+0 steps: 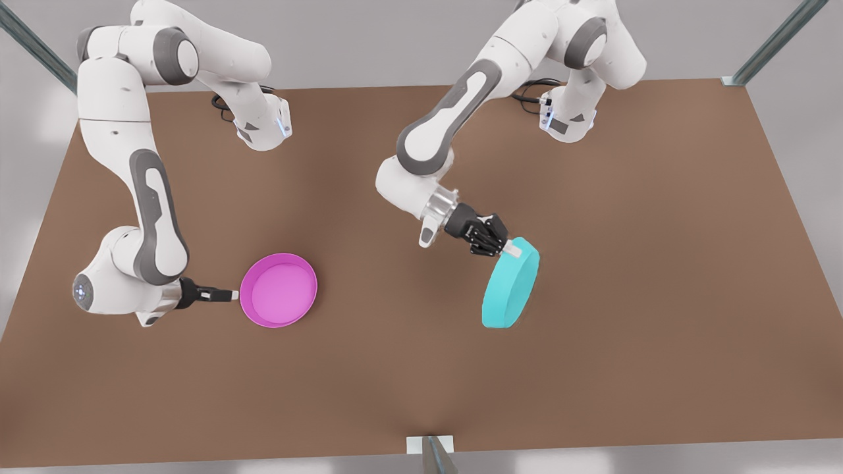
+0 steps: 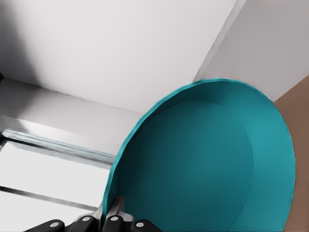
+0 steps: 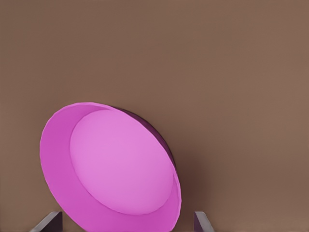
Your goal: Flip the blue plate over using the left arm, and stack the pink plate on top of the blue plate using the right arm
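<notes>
1. Blue plate point(image 1: 510, 286) is tipped up on edge near the middle of the brown table point(image 1: 658, 263), toward the front view's right, its flat plain underside facing the front camera and its lower rim close to the surface.
2. In the left wrist view the blue plate point(image 2: 207, 164) shows its hollow inside, with the low rim running round it.
3. The left gripper point(image 1: 512, 249) grips the plate's upper rim — its white-tipped fingers are pinched together on the edge, one on each side of the wall. In its own wrist view the left gripper point(image 2: 110, 212) is seen clamped on the rim.
4. Pink plate point(image 1: 278, 289) lies flat and right way up on the table toward the front view's left, well apart from the blue one, its lighter inside facing up.
5. The right gripper point(image 1: 232, 295) reaches in low and level, its tips at the pink plate's rim. In the right wrist view the pink plate point(image 3: 116, 166) sits between two spread fingertips point(image 3: 48, 222) — the fingers stand wide and hold nothing.
6. The table is a plain matt brown board, with both arm bases mounted along its far edge.
7. Around it the room is pale grey, with metal frame struts point(image 1: 777, 39) rising at the corners and another at the near edge.
</notes>
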{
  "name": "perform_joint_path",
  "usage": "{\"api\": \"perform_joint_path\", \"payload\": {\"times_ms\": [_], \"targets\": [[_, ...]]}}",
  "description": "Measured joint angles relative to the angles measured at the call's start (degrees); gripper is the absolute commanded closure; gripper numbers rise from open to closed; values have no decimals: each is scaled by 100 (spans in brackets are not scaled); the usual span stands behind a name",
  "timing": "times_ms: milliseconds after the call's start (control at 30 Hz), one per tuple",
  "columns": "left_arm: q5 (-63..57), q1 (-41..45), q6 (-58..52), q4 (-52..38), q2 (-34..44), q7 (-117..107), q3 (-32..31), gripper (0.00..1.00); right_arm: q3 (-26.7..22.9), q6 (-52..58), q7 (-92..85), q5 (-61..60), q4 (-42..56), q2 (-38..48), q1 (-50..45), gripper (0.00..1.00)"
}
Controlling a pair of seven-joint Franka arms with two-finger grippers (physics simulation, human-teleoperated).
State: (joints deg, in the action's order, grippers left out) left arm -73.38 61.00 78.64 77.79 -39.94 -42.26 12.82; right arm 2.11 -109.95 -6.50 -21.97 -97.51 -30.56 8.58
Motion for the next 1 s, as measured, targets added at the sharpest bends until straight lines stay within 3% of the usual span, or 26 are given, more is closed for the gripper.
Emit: {"api": "perform_joint_path", "payload": {"times_ms": [367, 767, 800, 867, 1000], "targets": [[-1000, 915, -1252, -300, -1813, -489, -10, 79, 26, -767, -765, 219, -359, -249, -168, 0], [-1128, 1349, -1080, -299, -2507, -393, -221, 79, 149, -928, -800, 211, -464, -546, -216, 0], [-1140, 1404, -1077, -299, -2556, -352, -220, 79, 149, -982, -800, 211, -466, -555, -216, 9], [-1181, 1571, -1072, -299, -2656, -280, -220, 79, 149, -984, -818, 218, -462, -551, -216, 41], [-619, 1679, -885, -286, -2783, -286, -166, 79, 149, -984, -1010, 219, -453, -557, -208, 45]]}}
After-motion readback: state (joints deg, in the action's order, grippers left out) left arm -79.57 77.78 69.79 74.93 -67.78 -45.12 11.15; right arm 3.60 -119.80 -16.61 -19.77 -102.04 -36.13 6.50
